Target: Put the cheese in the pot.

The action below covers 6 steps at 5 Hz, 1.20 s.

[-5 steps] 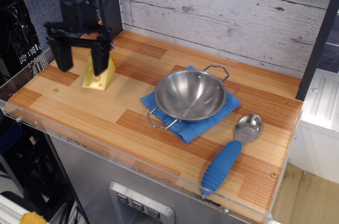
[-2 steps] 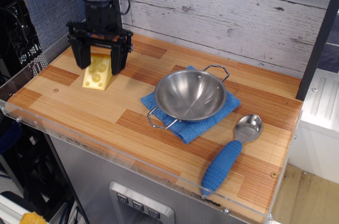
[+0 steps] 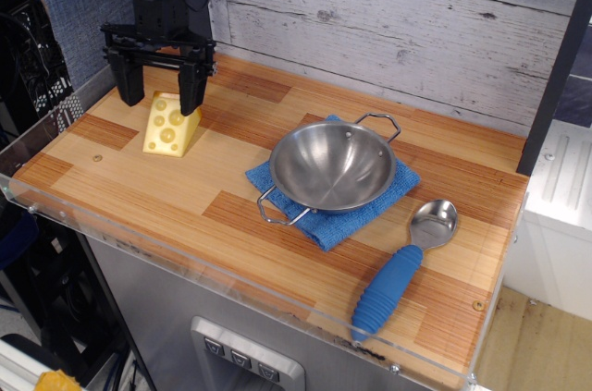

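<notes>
On the wooden counter (image 3: pixel 231 197), the gripper (image 3: pixel 159 95) is hovering with jaws spread over the cheese (image 3: pixel 169 125), needing to straddle it squarely before closing.

We see a black gripper (image 3: pixel 160 86) with its jaws spread above a yellow cheese (image 3: pixel 169 125) on a wooden table (image 3: pixel 185 211), well apart from the steel pot (image 3: pixel 332 166) on a blue cloth (image 3: pixel 333 225).

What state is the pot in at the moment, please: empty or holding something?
Empty: the pot shows only bare shiny metal inside, and the cheese stands on the counter by the gripper.
</notes>
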Each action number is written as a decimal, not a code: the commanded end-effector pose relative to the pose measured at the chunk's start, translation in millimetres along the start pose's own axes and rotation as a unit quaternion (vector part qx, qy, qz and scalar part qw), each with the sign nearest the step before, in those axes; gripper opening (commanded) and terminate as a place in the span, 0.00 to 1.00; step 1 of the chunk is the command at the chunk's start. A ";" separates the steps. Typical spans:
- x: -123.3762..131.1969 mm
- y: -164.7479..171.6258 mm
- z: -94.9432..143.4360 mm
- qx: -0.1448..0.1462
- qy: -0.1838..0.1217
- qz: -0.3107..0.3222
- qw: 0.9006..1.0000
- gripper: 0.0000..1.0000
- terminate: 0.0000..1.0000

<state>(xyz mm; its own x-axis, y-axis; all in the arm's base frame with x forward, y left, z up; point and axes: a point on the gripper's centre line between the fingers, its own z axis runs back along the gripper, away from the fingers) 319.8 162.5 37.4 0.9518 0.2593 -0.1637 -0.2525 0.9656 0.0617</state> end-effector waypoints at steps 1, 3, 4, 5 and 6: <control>-0.5 -1.2 5.2 0.016 -0.016 -0.003 1.000 1.00 0.00; 0.2 -11.0 -13.9 0.029 0.003 -0.011 1.000 1.00 0.00; 3.0 -12.2 -22.0 0.031 0.015 -0.009 0.999 1.00 0.00; -0.3 -11.7 -14.7 0.024 -0.010 -0.002 1.000 0.00 0.00; -16.0 -7.2 32.6 0.000 -0.103 0.012 0.995 0.00 0.00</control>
<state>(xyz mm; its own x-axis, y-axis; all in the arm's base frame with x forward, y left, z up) 311.6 141.9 50.4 0.9625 0.2706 -0.0163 -0.2696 0.9618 0.0466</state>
